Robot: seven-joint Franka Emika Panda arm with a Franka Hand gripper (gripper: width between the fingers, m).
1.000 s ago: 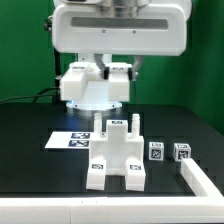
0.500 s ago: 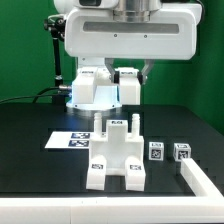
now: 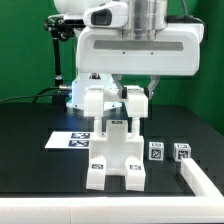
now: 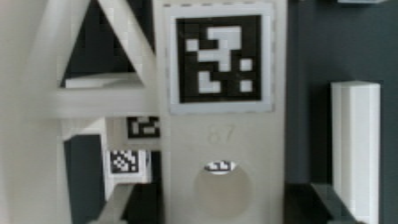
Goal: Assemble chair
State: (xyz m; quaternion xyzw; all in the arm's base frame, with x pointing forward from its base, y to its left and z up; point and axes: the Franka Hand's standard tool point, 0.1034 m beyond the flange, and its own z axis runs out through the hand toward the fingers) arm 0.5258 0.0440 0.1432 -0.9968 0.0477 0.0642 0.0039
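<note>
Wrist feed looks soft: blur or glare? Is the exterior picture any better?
Wrist view: soft, blurred close-up, yet the tag marker on the chair is readable, no glare. Exterior view: sharper, evenly lit; the chair's edges stand clear against the black table.

black table (image 3: 30,165) | chair (image 3: 115,162); marker board (image 3: 66,140); two small tagged pieces (image 3: 156,151); border rail (image 3: 202,182)
</note>
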